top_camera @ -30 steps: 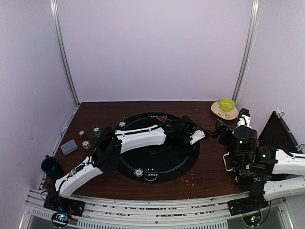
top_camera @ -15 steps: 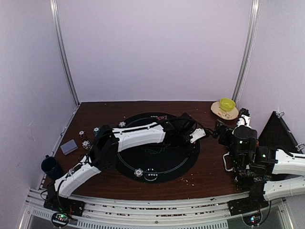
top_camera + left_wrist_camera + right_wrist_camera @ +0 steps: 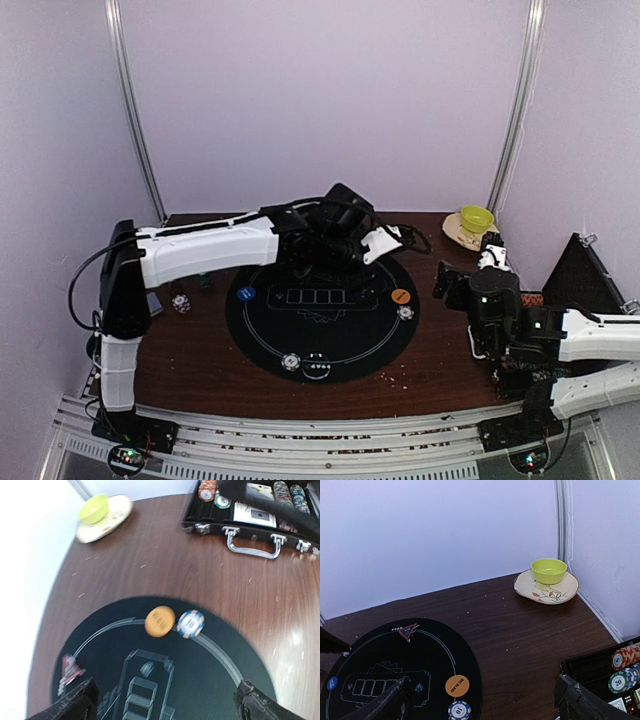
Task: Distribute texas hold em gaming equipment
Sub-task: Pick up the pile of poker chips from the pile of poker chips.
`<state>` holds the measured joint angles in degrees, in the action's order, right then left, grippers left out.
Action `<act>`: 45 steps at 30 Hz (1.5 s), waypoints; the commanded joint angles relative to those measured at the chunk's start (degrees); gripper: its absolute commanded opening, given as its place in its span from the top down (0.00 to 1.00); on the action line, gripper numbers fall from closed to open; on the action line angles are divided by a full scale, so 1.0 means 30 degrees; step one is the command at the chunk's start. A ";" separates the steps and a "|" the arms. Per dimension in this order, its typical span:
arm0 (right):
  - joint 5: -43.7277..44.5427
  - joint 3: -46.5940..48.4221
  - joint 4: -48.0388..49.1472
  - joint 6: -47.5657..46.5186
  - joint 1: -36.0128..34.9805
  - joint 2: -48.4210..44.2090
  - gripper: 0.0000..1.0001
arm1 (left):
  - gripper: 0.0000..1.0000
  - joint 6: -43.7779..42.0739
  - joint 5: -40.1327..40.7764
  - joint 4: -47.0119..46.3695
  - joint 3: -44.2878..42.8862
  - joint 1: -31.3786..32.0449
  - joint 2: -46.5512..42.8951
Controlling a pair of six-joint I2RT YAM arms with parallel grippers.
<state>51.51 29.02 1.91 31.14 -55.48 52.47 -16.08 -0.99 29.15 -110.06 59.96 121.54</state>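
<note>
A black round mat [image 3: 320,335] holds an orange button disc [image 3: 401,296] [image 3: 160,621] [image 3: 457,685] at its right rim. A blue-and-white poker chip [image 3: 405,313] [image 3: 190,624] [image 3: 459,711] lies beside the disc. A blue disc [image 3: 246,294] [image 3: 332,683] lies at the left rim and a red triangle marker [image 3: 70,669] [image 3: 408,629] at the far rim. My left gripper [image 3: 340,255] [image 3: 167,705] hangs open above the mat's far side, holding nothing. My right gripper [image 3: 462,268] [image 3: 482,705] stands open over the wood right of the mat.
A yellow-green bowl [image 3: 477,217] [image 3: 549,570] sits on a plate [image 3: 565,591] at the back right. An open black case [image 3: 575,275] [image 3: 250,517] with rows of chips stands at the right. More chips [image 3: 181,302] lie left of the mat, two [image 3: 290,362] at its near rim.
My left gripper opened, rose and drew back from the mat's right rim. The orange disc now lies there uncovered, and the blue disc shows. The right arm shifted slightly left.
</note>
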 commanded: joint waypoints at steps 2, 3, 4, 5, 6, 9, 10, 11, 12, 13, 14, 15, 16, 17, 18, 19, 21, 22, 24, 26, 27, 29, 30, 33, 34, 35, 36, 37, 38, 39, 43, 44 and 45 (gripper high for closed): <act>-0.1213 0.1168 -0.0138 -0.0408 0.0036 0.2277 0.00 | 0.02 -0.0560 0.0853 -0.0489 0.3383 -0.3617 -0.4040; -0.1452 0.1267 -0.0066 -0.0449 0.0023 0.2659 0.00 | 0.02 -0.0512 0.0770 -0.0462 0.4132 -0.4326 -0.4730; -0.1665 0.1397 -0.0039 -0.0465 -0.0001 0.3003 0.00 | 0.02 -0.0535 0.0936 -0.0458 0.4884 -0.5063 -0.5314; -0.1923 0.1515 -0.0024 -0.0504 -0.0004 0.3346 0.00 | 0.02 -0.0611 0.1074 -0.0443 0.5579 -0.5778 -0.5936; -0.2259 0.1585 0.0065 -0.0600 -0.0015 0.3616 0.00 | 0.02 -0.0810 0.1102 -0.0427 0.6343 -0.6442 -0.6530; -0.3220 0.1879 0.0100 -0.0738 -0.0116 0.4350 0.00 | 0.02 -0.0664 0.1274 -0.0518 0.8303 -0.8779 -0.7686; -0.3373 0.1978 0.0055 -0.0780 -0.0172 0.4540 0.00 | 0.02 -0.0550 0.1134 -0.0308 0.8599 -0.9670 -0.7833; -0.3476 0.2071 0.0024 -0.0811 -0.0216 0.4707 0.00 | 0.02 -0.0393 0.1025 -0.0245 0.8900 -1.0510 -0.7936; -0.3548 0.2142 -0.0016 -0.0840 -0.0287 0.4845 0.00 | 0.02 -0.0213 0.0839 -0.0149 0.9190 -1.1435 -0.7985; -0.3582 0.2187 -0.0022 -0.0895 -0.0351 0.4935 0.00 | 0.02 -0.0073 0.0432 0.0024 0.9420 -1.2375 -0.7991; -0.3649 0.2240 -0.0011 -0.0939 -0.0432 0.4998 0.00 | 0.02 0.0025 -0.0008 0.0049 0.9731 -1.3280 -0.7992; -0.3701 0.2251 -0.0021 -0.0970 -0.0494 0.5035 0.00 | 0.02 0.0114 -0.0355 -0.0046 1.0074 -1.4129 -0.7992; -0.3741 0.2278 -0.0022 -0.1014 -0.0560 0.5065 0.00 | 0.02 0.0180 -0.0582 -0.0084 1.0322 -1.4836 -0.7952; -0.3786 0.2296 -0.0022 -0.1071 -0.0605 0.5109 0.00 | 0.02 0.0170 -0.0665 -0.0092 1.0521 -1.5503 -0.7921; -0.3781 0.2316 -0.0008 -0.1100 -0.0647 0.5122 0.00 | 0.02 0.0239 -0.0764 -0.0196 1.0740 -1.6113 -0.7921; -0.3758 0.2337 -0.0035 -0.1116 -0.0678 0.5153 0.00 | 0.02 0.0287 -0.0915 -0.0220 1.0889 -1.6835 -0.7932; -0.3721 0.2317 -0.0059 -0.1144 -0.0750 0.5170 0.00 | 0.02 0.0417 -0.1264 -0.0389 1.1301 -1.7861 -0.8010; -0.3736 0.2337 -0.0078 -0.1171 -0.0753 0.5185 0.00 | 0.02 0.0401 -0.1351 -0.0475 1.1563 -1.8254 -0.8068; -0.3722 0.2390 -0.0131 -0.1174 -0.0809 0.5187 0.00 | 0.02 0.0151 -0.1351 -0.0884 1.2226 -1.8612 -0.8206; -0.3721 0.2427 -0.0089 -0.1179 -0.0885 0.5187 0.00 | 0.02 -0.0356 -0.1677 -0.1207 1.2758 -1.8629 -0.8156; -0.3721 0.2420 -0.0082 -0.1205 -0.0913 0.5187 0.00 | 0.02 -0.0516 -0.2025 -0.1203 1.2829 -1.8624 -0.8016; -0.3651 0.2421 -0.0121 -0.1193 -0.0907 0.5214 0.00 | 0.02 -0.0836 -0.2603 -0.1020 1.2694 -1.8630 -0.7526; -0.3610 0.2423 -0.0152 -0.1199 -0.0948 0.5208 0.00 | 0.02 -0.1000 -0.2958 -0.0759 1.2502 -1.8639 -0.7260; -0.3482 0.2481 -0.0256 -0.1230 -0.0954 0.5118 0.00 | 0.02 -0.1426 -0.3819 -0.0080 1.1985 -1.8617 -0.6488; -0.3461 0.2460 -0.0257 -0.1237 -0.0973 0.5064 0.00 | 0.02 -0.1488 -0.4040 -0.0035 1.1916 -1.8638 -0.6328; -0.3408 0.2458 -0.0257 -0.1260 -0.0974 0.5018 0.00 | 0.02 -0.1496 -0.4219 -0.0031 1.1841 -1.8618 -0.6151; -0.3386 0.2421 -0.0249 -0.1266 -0.0986 0.4990 0.00 | 0.02 -0.1497 -0.4361 -0.0020 1.1792 -1.8623 -0.6045; -0.3397 0.2412 -0.0219 -0.1267 -0.0995 0.4997 0.00 | 0.02 -0.1482 -0.4441 -0.0018 1.1727 -1.8638 -0.5875; -0.3395 0.2411 -0.0204 -0.1267 -0.1007 0.5005 0.00 | 0.02 -0.1447 -0.4473 -0.0018 1.1664 -1.8633 -0.5706; -0.3399 0.2426 -0.0199 -0.1289 -0.1016 0.5043 0.00 | 0.03 -0.1417 -0.4473 -0.0018 1.1601 -1.8636 -0.5506; -0.3378 0.2508 -0.0256 -0.1296 -0.1065 0.5126 0.00 | 0.03 -0.1244 -0.4010 -0.0108 1.1381 -1.8616 -0.4946; -0.3389 0.2497 -0.0257 -0.1296 -0.1074 0.5128 0.00 | 0.03 -0.1235 -0.3979 -0.0191 1.1335 -1.8601 -0.4858; -0.3358 0.2510 -0.0257 -0.1289 -0.1083 0.5128 0.00 | 0.04 -0.1233 -0.3935 -0.0194 1.1263 -1.8537 -0.4755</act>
<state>40.49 34.87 1.87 28.18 -58.24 67.83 -19.42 -12.34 29.30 -74.04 3.97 106.15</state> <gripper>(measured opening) 0.999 0.971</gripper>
